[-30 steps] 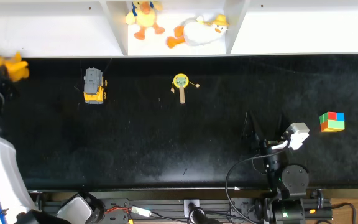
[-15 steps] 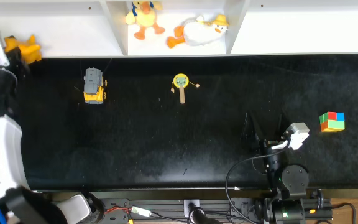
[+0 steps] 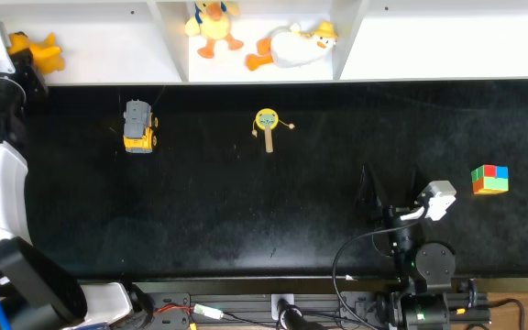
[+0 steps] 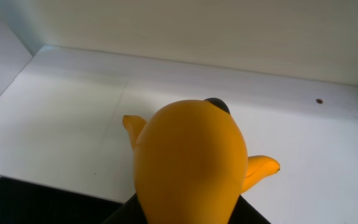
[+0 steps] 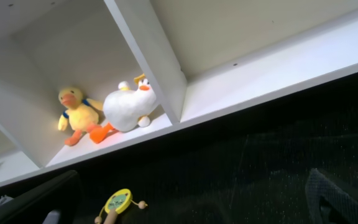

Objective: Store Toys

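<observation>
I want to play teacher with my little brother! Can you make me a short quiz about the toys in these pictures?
1. True or false: the multicoloured plastic cube lies on the black table.
2. What sits beside the yellow plush duck in the white shelf? A. a white plush goose B. a brown teddy bear C. a red ball
3. Fill in: the orange-yellow smooth toy is held by the ___ gripper.
Key: 1 true; 2 A; 3 left gripper.
</observation>
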{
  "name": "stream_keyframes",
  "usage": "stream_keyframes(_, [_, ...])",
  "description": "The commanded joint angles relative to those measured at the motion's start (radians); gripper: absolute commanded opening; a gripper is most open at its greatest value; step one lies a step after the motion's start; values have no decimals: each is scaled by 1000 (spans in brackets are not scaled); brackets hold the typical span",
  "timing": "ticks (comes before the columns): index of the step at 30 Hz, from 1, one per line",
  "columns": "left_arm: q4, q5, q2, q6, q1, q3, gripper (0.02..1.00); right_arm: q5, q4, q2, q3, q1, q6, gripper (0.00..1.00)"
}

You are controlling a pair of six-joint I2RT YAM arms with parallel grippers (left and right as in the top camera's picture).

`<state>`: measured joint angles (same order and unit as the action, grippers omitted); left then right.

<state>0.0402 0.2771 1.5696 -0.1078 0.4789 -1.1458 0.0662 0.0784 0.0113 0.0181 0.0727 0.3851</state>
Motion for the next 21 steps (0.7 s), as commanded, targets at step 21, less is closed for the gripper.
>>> stream_keyframes(21, [15,-40,90,-77,-45,-80,178,-8,-6,-7,-13,6,-7,996])
